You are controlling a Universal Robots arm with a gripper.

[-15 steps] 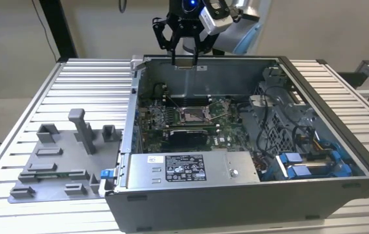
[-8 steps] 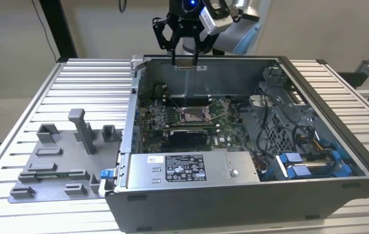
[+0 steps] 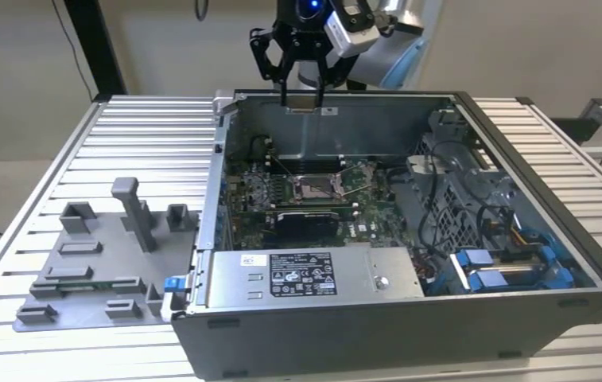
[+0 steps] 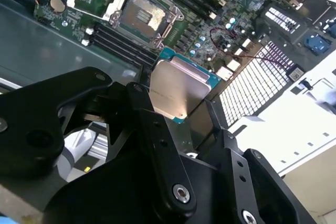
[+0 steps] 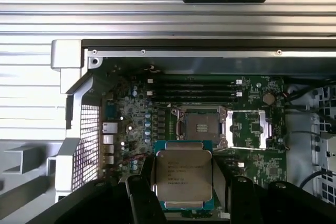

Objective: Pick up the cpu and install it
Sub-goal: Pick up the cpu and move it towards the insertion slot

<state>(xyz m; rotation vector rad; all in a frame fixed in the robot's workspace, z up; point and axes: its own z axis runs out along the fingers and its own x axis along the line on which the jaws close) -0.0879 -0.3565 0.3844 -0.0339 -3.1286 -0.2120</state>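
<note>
Holding the small flat square silver-topped cpu (image 5: 182,174) by two opposite edges, the black two-finger gripper (image 3: 303,103) is hanging above the far wall of the open grey computer case (image 3: 386,334), well apart from the square metal socket frame (image 3: 312,188). Risk: thin edge hold slipping; skewed seating damaging socket contacts.
</note>
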